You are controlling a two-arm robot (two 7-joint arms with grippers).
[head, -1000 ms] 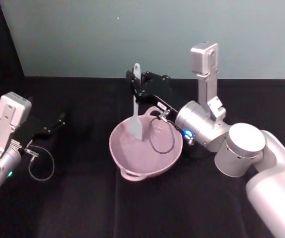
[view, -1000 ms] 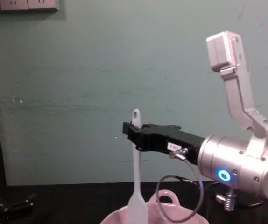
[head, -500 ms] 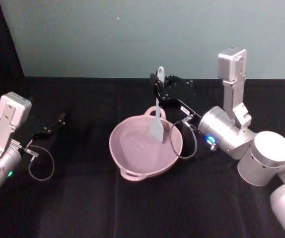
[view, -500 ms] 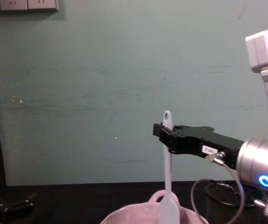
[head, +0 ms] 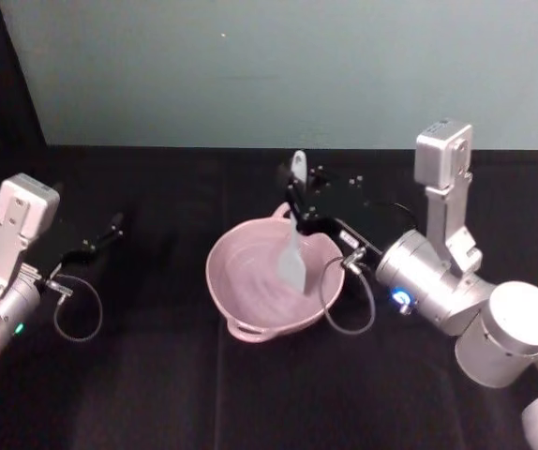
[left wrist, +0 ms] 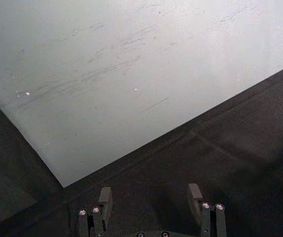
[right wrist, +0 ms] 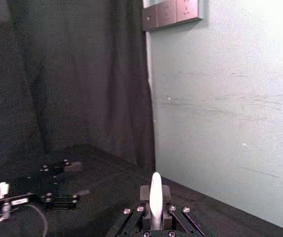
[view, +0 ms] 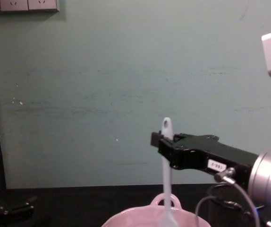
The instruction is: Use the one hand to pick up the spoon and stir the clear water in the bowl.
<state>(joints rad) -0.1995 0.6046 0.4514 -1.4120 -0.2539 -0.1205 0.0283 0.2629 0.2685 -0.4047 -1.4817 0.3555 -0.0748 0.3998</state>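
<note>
Carried rightward across the bowl (head: 220,281) since 1 s ago, then lowered slightly over the last 0.5 s: the spoon (head: 294,239) and the right gripper (head: 298,192) clamped on it. Now over the bowl's right half in the head view, reaching in from the robot's right above the far rim. Pinched tight on the thin white handle just below its holed end, with black fingers closed on both sides of it in the chest view. Held close to upright, handle up, blade down inside the bowl, the blade's lower part cut off by the bottom edge of the chest view. Poking up between the closed fingers in the right wrist view: the rounded handle end of the spoon (right wrist: 155,190).

Around the blade, a faint streaked sheen on the pink: the water (head: 250,286). Cannot tell whether the blade tip touches the bowl's floor.

Parked at the left side, well apart from the bowl: the left gripper (head: 108,232), low over the black counter (head: 156,394). Spread wide in the left wrist view, its 2 fingers (left wrist: 104,196) well apart, pointed toward the pale green wall (left wrist: 131,59).
</note>
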